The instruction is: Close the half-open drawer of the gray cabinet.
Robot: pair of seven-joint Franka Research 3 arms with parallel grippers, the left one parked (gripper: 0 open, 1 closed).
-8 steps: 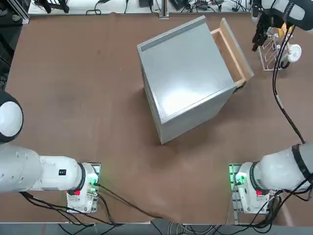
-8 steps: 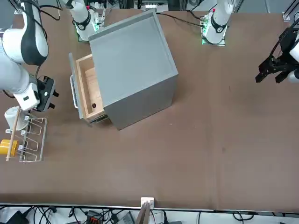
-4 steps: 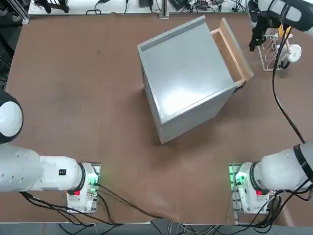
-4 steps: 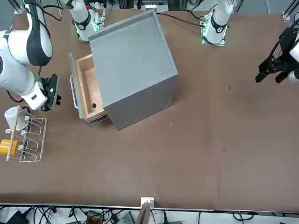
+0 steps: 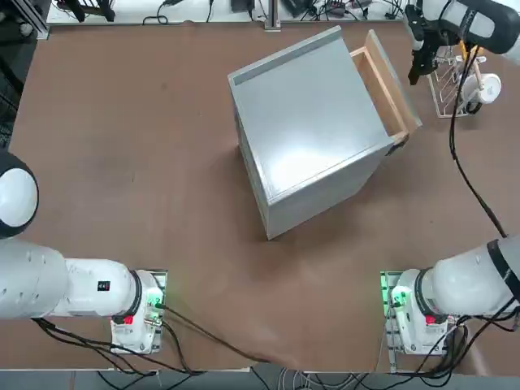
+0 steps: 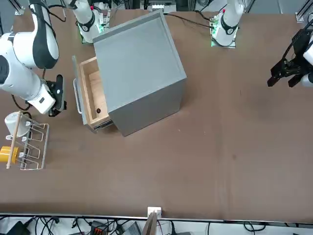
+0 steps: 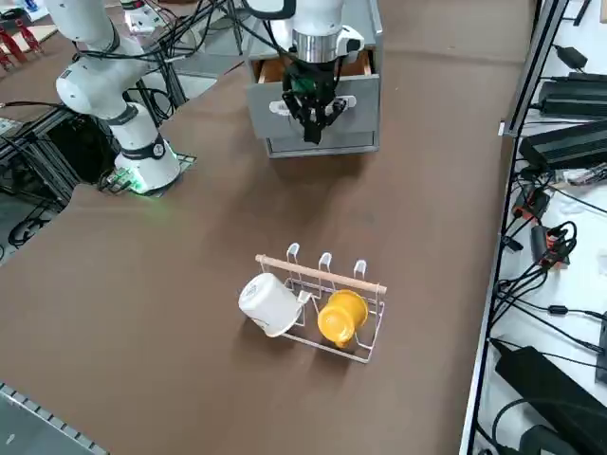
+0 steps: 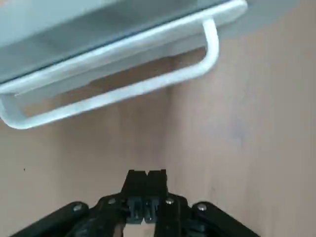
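Reading the front view left to right: white wire rack (image 6: 27, 147) sits at the far left of the brown surface (image 6: 220, 147), carrying a white cup (image 6: 11, 122) and a yellow cup (image 6: 7, 154), with a wooden dowel (image 7: 321, 272) running along its top. Next comes the right gripper (image 6: 59, 95), hanging just above the surface between the rack and the drawer front, apart from both. Jaws are fully closed, fingers pressed together, holding nothing and touching nothing. The wrist view shows the shut fingertips (image 8: 145, 185) with the drawer's pale bar handle (image 8: 113, 74) directly ahead, a gap between them. The drawer (image 6: 90, 98) is pulled partly out of the side of the gray cabinet (image 6: 139, 68), its flat front panel facing the gripper. Its tan wooden interior is exposed; one small dark spot shows on the floor near the front, can't tell what it is. The cabinet stands skewed on the surface, near the middle, a lower front visible beneath the open drawer in the right side view.
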